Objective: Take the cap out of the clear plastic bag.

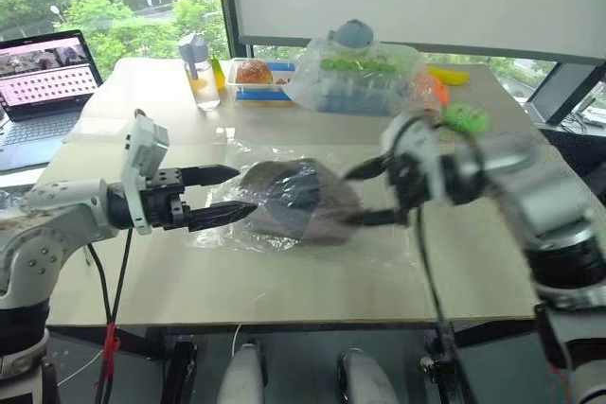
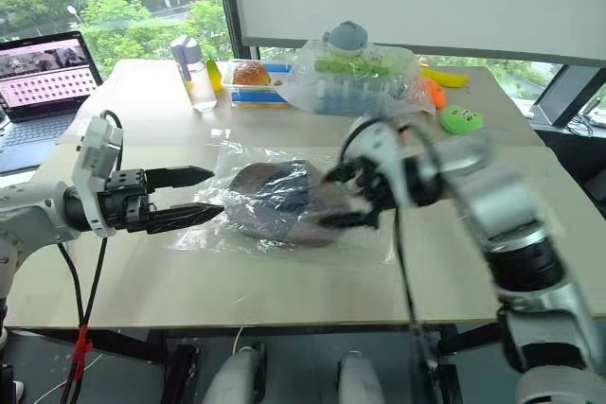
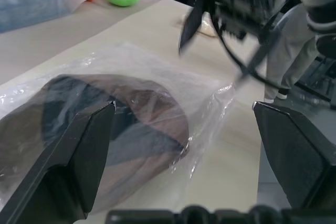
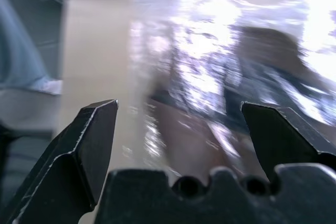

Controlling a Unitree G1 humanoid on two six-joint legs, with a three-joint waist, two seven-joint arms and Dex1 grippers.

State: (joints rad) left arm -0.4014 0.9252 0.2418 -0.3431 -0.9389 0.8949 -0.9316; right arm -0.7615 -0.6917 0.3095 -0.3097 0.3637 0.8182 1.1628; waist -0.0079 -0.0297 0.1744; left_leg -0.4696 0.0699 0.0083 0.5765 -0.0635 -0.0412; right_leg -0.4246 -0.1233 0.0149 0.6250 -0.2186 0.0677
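Right wrist view blurs the cap (image 4: 262, 72) inside the clear plastic bag (image 4: 184, 30).

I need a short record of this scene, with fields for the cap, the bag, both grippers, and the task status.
cap: soft brown and black fabric cap, inside the bag
bag: clear crinkly plastic bag, flat on the pale wooden table
left gripper: jaws open, at the bag's left end
right gripper: jaws open, at the bag's right end
status: cap not yet out
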